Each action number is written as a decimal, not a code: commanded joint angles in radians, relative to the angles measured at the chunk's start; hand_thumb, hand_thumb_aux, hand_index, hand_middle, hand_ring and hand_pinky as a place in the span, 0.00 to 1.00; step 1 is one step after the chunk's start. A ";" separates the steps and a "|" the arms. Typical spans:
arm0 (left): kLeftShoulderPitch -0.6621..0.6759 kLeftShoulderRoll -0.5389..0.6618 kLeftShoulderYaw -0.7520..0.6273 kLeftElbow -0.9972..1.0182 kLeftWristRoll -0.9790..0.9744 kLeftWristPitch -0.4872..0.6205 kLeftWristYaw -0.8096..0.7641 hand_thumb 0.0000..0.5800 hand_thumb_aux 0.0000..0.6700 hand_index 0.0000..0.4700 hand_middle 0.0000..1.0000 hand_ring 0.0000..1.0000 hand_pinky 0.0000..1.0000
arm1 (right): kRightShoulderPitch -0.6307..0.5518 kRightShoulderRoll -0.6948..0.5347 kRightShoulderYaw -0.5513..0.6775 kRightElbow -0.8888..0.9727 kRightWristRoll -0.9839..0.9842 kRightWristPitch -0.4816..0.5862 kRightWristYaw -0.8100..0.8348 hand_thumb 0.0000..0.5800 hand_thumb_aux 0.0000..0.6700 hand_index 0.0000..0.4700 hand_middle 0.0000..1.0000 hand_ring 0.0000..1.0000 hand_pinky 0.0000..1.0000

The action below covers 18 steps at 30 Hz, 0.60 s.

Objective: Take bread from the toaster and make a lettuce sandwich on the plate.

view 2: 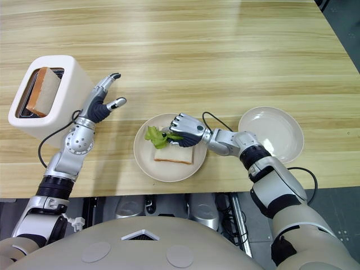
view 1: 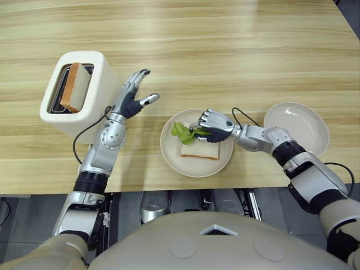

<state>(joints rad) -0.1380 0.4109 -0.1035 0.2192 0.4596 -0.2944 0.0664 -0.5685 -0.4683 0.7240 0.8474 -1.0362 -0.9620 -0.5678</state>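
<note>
Wooden counter (view 1: 225, 50) carries a cream toaster (view 1: 104, 84) at the left, with one slice of toast (view 1: 76, 87) standing upright in its slot. The left robot hand (view 1: 132, 95) sits just beside the toaster's right side, released, its fingers spread and holding nothing. Neither view settles whether it touches the toaster's wall.

Near the counter's front edge lies a round plate (view 1: 194, 167) with a bread slice (view 1: 199, 151) flat on it. The right robot hand (view 1: 216, 125) is over the far part of that slice, clenched on a lettuce leaf (view 1: 181, 132). The leaf sticks out to the left of the fingers, above the slice's far left corner and the bare plate beside it. Whether the leaf rests on the bread or hangs just above it cannot be told.

A second plate (view 2: 275, 138) sits to the right, well apart from the first, behind the right forearm.

The left eye view gives a wider strip of counter to the left of the toaster. The right eye view takes in more of the counter's right edge and sets the toaster close to its own left border. It also looks at the lettuce leaf (view 2: 154, 136) a little more from the side.
</note>
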 commanded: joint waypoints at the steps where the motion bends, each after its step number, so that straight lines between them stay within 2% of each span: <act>1: 0.011 -0.011 -0.007 0.001 -0.003 0.015 -0.004 0.00 0.00 0.00 0.00 0.00 0.00 | 0.001 -0.027 -0.003 -0.024 0.007 -0.004 0.022 0.88 0.65 0.64 0.89 0.89 0.89; 2: 0.013 -0.013 -0.010 0.001 -0.002 0.016 -0.006 0.00 0.00 0.00 0.00 0.00 0.00 | 0.000 -0.038 -0.008 -0.038 0.004 0.003 0.020 0.00 0.00 0.00 0.00 0.00 0.00; 9: 0.026 -0.014 -0.006 -0.007 -0.005 0.015 -0.016 0.00 0.00 0.00 0.00 0.00 0.00 | 0.012 -0.143 -0.095 -0.160 0.068 0.021 0.065 0.00 0.00 0.00 0.00 0.00 0.00; 18: 0.037 -0.014 0.000 -0.017 -0.012 0.018 -0.035 0.00 0.00 0.00 0.00 0.00 0.00 | 0.055 -0.260 -0.240 -0.350 0.187 0.050 0.200 0.00 0.00 0.00 0.00 0.00 0.00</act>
<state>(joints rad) -0.1123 0.3863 -0.1100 0.2148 0.4589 -0.2900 0.0442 -0.5212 -0.7081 0.5231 0.5316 -0.8814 -0.9242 -0.4072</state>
